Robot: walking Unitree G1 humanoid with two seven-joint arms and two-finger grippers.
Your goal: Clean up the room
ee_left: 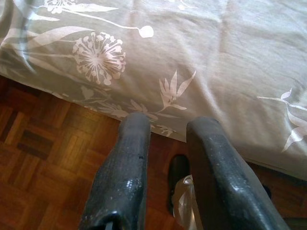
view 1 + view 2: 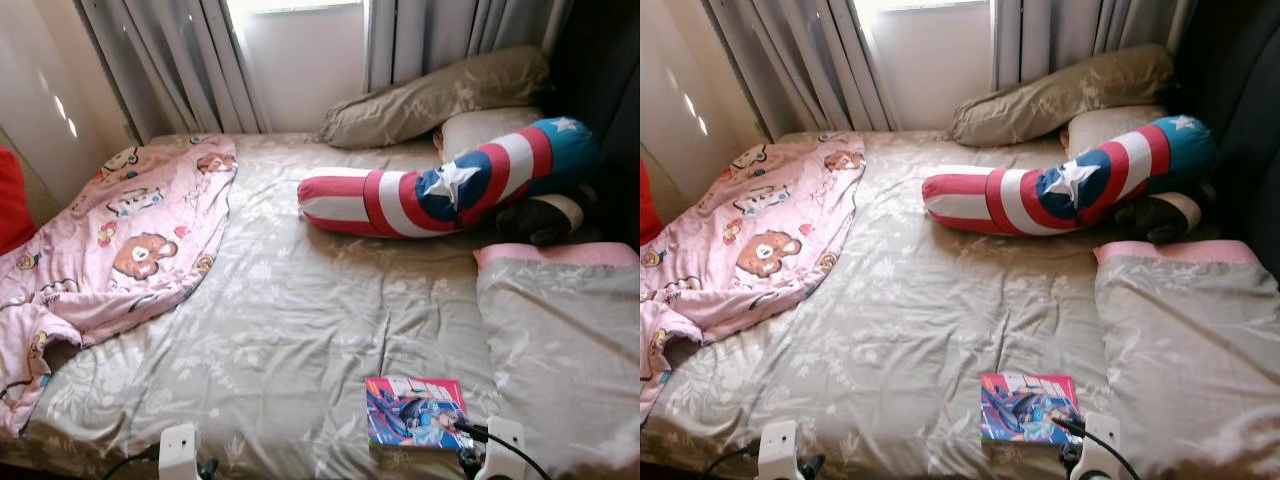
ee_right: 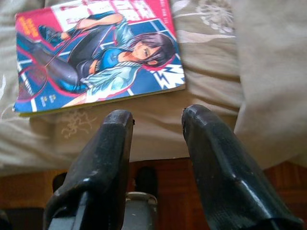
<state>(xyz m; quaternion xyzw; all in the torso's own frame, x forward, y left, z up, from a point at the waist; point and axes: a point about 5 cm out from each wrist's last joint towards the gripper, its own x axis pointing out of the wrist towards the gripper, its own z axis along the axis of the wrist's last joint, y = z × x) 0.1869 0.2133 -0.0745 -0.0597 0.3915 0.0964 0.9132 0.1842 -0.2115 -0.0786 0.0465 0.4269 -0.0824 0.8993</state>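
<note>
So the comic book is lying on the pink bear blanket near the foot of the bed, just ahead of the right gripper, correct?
Not quite. The comic book lies on the grey floral bedsheet, not on the pink bear blanket, which is bunched on the bed's left side. The left eye view shows this. The rest holds: it is near the foot of the bed, just ahead of the open right gripper.

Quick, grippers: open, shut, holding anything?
Left gripper: open, empty, at the bed's edge.
Right gripper: open, empty, just short of the comic book.
</note>
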